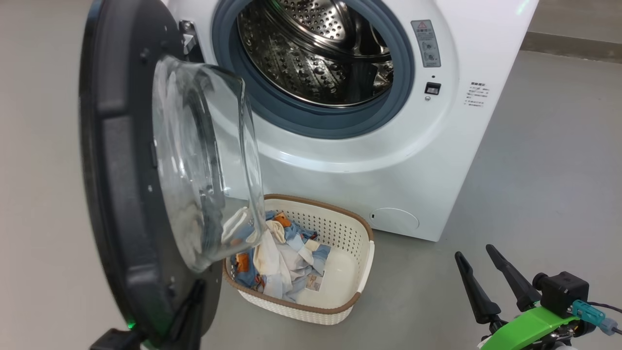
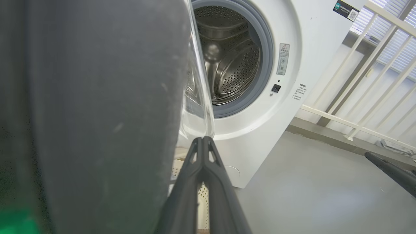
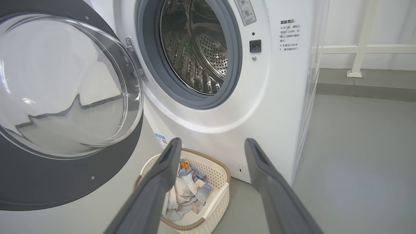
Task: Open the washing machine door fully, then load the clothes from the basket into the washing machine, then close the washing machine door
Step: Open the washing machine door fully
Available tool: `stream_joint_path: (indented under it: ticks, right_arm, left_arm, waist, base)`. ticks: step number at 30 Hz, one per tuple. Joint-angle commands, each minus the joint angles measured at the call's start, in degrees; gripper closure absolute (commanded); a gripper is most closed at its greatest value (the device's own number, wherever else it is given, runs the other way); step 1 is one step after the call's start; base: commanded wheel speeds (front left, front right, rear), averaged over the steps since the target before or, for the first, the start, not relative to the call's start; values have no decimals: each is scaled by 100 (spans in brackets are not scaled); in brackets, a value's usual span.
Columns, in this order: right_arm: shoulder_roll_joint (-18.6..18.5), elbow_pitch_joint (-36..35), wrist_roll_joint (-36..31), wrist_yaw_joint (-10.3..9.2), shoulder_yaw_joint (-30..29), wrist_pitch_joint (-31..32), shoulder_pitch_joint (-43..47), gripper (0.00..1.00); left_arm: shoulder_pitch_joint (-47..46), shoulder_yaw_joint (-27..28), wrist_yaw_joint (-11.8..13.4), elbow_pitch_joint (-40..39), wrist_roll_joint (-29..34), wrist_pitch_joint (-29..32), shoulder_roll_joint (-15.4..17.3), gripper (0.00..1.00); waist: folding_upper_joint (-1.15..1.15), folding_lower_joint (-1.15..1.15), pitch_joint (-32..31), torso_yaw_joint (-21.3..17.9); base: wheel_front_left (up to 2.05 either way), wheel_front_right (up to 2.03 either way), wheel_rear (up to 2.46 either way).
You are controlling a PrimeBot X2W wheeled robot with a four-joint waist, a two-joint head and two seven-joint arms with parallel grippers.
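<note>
Right here, closest to me, I am holding my left gripper [image 2: 203, 143] pinched fully together with nothing between its fingers. Its tips are pointing up along the lower rim of the washing machine door [image 1: 121, 170], just beside the glass bowl [image 1: 204, 160] (whether they are touching the glass I cannot tell). My right gripper [image 1: 475, 253] is hovering low on my right side over the grey floor [image 1: 534, 194], its two fingers spread wide and carrying nothing, well apart from the door. The door is standing swung out to my left on its hinge [image 1: 187, 38], its bowl bulging towards the machine. Just past it the basket [image 1: 362, 272] is sitting on the floor, close to the front of the washing machine [image 1: 388, 170] and partly hidden behind the bowl. The clothes [image 1: 286, 253] are lying inside it, heaped towards its left half, light blue with orange-brown prints and with cream and white pieces among them. Farther back the drum [image 1: 316, 48] is showing through its grey gasket [image 1: 311, 124], and a white railing [image 2: 373, 48] is running beyond the machine's right side.
</note>
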Motion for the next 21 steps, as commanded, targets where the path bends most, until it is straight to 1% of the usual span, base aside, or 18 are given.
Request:
stream_joint_path:
  ticks: [1,7,11,15,16,21]
  right_arm:
    - [-67,-163,48,9,140,-70,-26,0]
    - [-68,-181,62,9,163,-70,-41,0]
    - [-81,-185,62,9,169,-70,-68,0]
    - [-82,-188,64,9,178,-70,-93,0]
    - [-82,-188,64,9,178,-70,-93,0]
    - [-100,-202,59,9,209,-70,-121,0]
  left_arm:
    - [-94,391,159,-170,-33,-87,153,100]
    - [-17,793,439,-169,-28,-120,271,100]
    - [-54,1075,517,-123,-48,-140,356,100]
    - [-171,1473,624,70,-55,-157,473,100]
    - [-171,1473,624,70,-55,-157,473,100]
    - [-309,1882,667,241,-41,-167,570,100]
  waist:
    - [0,0,4,34]
    - [0,0,40,117]
    - [0,0,80,170]
    - [0,0,118,206]
    - [0,0,118,206]
    - [0,0,191,224]
  base:
    - [0,0,0]
    - [0,0,0]
    - [0,0,0]
    - [0,0,0]
    - [0,0,0]
    - [0,0,0]
